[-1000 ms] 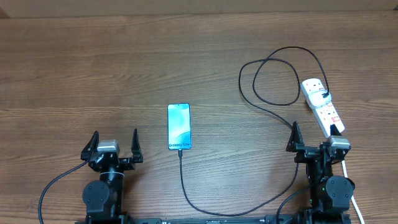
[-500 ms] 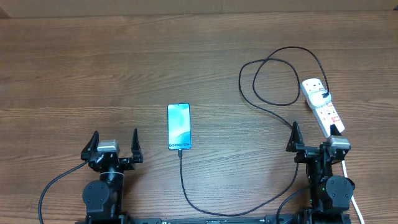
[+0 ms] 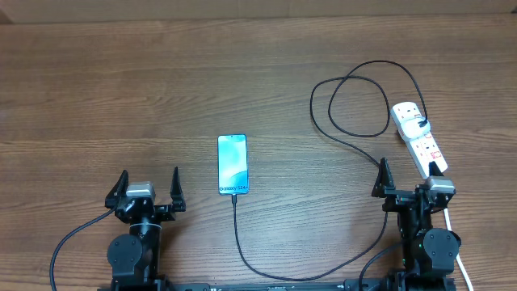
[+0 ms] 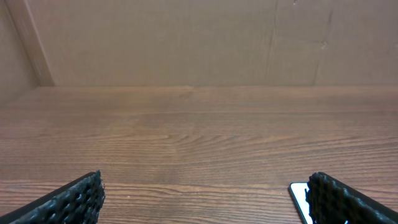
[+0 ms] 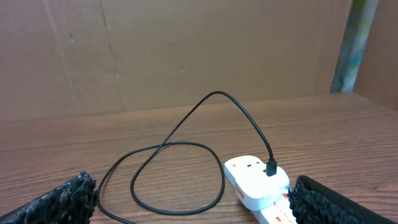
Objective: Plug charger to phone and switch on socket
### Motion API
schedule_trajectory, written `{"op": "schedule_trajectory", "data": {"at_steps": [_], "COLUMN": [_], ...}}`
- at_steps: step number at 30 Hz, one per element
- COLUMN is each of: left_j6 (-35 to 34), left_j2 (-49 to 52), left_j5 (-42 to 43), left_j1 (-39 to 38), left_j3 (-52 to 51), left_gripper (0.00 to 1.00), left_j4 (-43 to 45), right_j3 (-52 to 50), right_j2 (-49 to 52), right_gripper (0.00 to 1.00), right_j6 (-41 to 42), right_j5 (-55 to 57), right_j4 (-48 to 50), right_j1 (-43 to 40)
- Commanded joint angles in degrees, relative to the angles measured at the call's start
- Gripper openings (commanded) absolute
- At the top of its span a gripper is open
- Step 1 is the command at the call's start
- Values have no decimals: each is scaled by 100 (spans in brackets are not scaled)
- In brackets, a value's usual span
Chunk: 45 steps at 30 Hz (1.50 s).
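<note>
One phone (image 3: 233, 164) lay mid-table (image 3: 97, 89), one charger (image 3: 235, 222) looping from its near edge to one socket (image 3: 418, 137) just beyond the right gripper (image 3: 409, 179), which, like the left gripper (image 3: 149, 184), stood spread wide, empty.

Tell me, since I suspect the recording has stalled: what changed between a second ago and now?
Nothing visibly changed. The phone, charger and socket lie where they were. The left pincer and right pincer stay open and hold nothing.
</note>
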Motion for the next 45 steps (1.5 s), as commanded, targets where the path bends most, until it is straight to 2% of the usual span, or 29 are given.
{"op": "schedule_trajectory", "data": {"at_steps": [1, 25, 45], "left_j6": [48, 48, 48], "left_j2": [-37, -37, -37], "left_j5": [81, 81, 81], "left_j1": [42, 42, 42], "left_j3": [-28, -28, -28], "left_gripper": [100, 100, 99], "left_j4": [7, 7, 7], "right_j3": [-63, -63, -63], "right_j2": [-68, -68, -68], "right_gripper": [100, 100, 100], "right_j6": [-46, -46, -46], "right_j5": [-9, -7, -7], "right_j4": [26, 26, 24], "right_j1": [17, 9, -595]}}
